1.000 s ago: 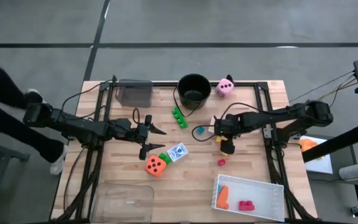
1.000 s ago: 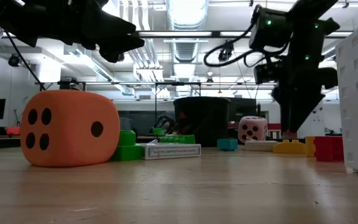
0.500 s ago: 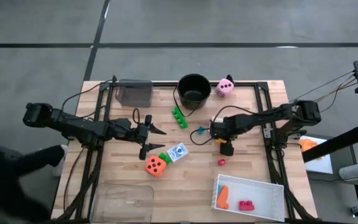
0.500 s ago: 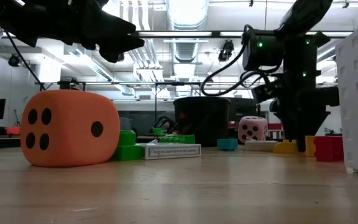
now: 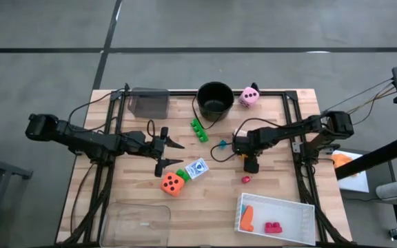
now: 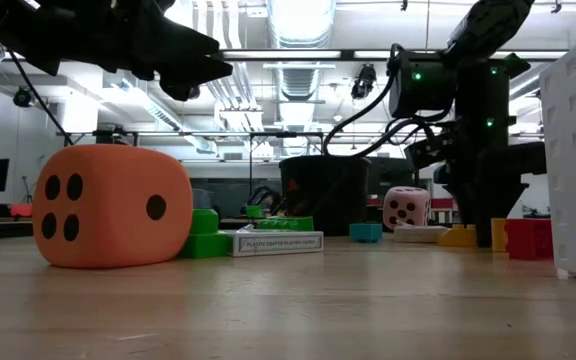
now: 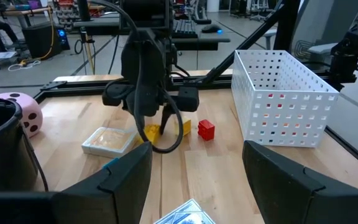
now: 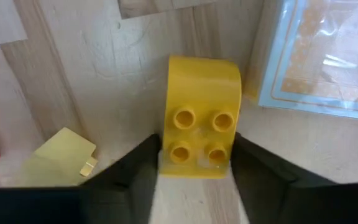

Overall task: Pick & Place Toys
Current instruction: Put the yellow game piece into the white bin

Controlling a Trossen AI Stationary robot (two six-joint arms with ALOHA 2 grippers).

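Right gripper (image 8: 194,163) down over yellow brick (image 8: 202,124) mid-table, beside clear card pack (image 8: 319,56); fingers flanking brick's sides, apparently touching, full grip unconfirmed. Straddling for lift toward white tray (image 5: 291,207), probably. Left gripper (image 5: 169,153) half open, empty, above orange die (image 5: 172,183).

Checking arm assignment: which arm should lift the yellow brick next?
Right. The right gripper is already down over the yellow brick, a finger on either side. The left gripper hangs open across the table, near the orange die.
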